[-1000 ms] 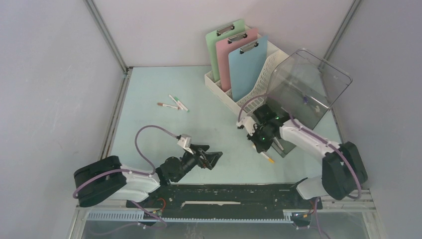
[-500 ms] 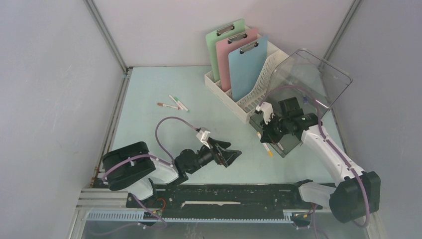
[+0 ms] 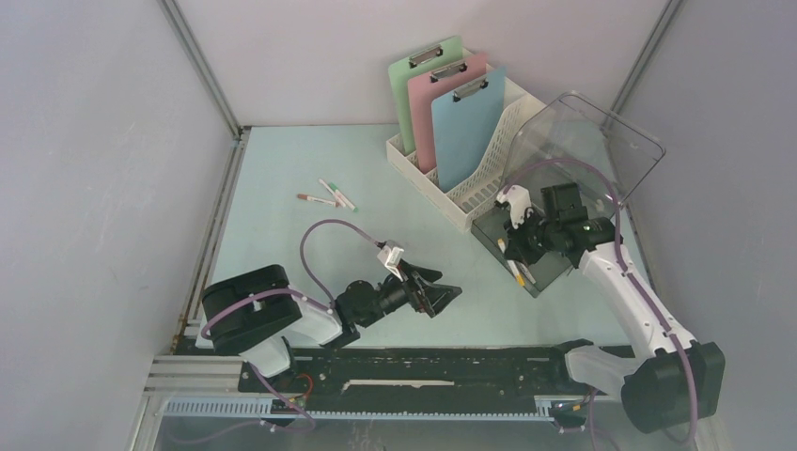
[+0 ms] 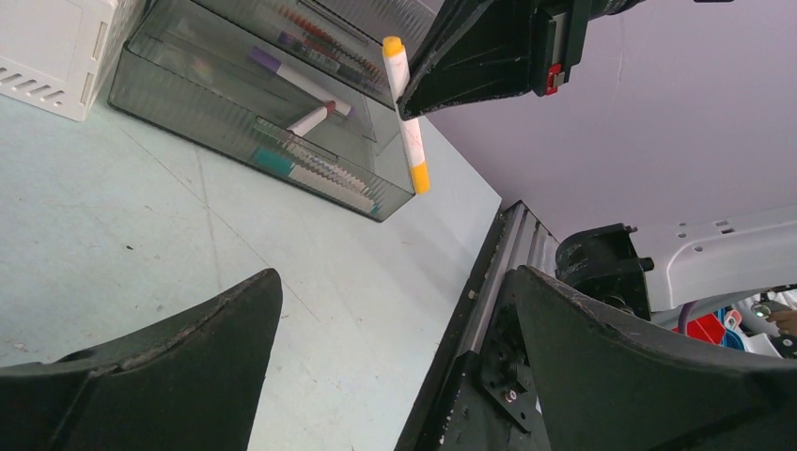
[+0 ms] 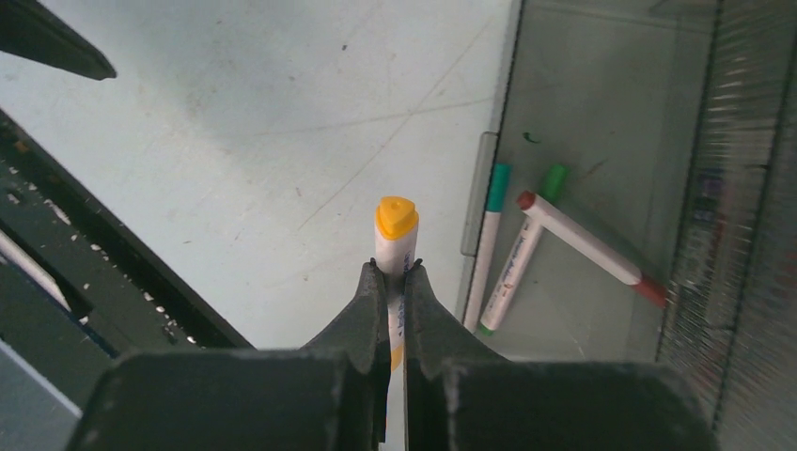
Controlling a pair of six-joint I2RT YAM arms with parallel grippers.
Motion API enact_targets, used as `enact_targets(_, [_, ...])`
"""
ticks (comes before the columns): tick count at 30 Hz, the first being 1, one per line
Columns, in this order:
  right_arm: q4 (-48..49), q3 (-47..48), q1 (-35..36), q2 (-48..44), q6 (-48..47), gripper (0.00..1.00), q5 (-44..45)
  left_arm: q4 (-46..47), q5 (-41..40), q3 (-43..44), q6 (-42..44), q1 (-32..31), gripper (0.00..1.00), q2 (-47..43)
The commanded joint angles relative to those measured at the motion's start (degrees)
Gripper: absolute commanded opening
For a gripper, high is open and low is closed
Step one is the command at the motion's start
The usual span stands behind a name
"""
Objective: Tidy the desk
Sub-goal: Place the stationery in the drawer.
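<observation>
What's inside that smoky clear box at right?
Inside lie a teal-capped marker, a green-capped marker and a red-capped marker. The right gripper, holding an orange-capped marker, hides part of the box.

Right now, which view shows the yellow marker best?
Left wrist: the marker shows whole, side-on, both yellow ends visible. Right wrist sees mostly one cap end-on, pinched in the right gripper. Top view shows it small, partly under that gripper.

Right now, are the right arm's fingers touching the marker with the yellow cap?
Touching. The right wrist view shows both fingers pressed on the barrel of the yellow-capped marker, with no gap on either side.
</observation>
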Motion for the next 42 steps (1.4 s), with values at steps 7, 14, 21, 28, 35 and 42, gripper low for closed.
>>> enact_targets(7, [2.94, 1.24, -1.79, -1.96, 0.26, 0.00, 4.11, 2.52, -1.73, -1.97, 0.57, -0.35, 1.00, -1.30])
enact_targets(14, [4.41, 0.34, -1.90, -2.22, -0.23, 0.00, 7.44, 2.12, -7.06, -8.04, 4.27, 0.23, 1.00, -7.50])
enact_targets(21, [5.42, -0.09, -2.45, -2.74, -0.70, 0.00, 9.63, -14.20, -12.60, -11.99, 6.66, 1.67, 1.00, -22.34])
enact_targets(28, [6.98, -1.04, -3.55, -4.18, -1.51, 0.00, 11.43, -59.98, -25.91, -3.43, 9.54, 2.18, 1.00, -45.50])
enact_targets(35, [9.32, -2.33, -3.91, -4.23, -2.42, 0.00, 15.37, -77.29, -28.16, -0.56, 9.54, 4.99, 1.00, -59.37])
enact_targets(42, [10.77, -2.90, -4.00, -2.62, -2.99, 0.00, 19.10, -86.22, -28.31, 3.20, 9.32, 7.54, 1.00, -64.50])
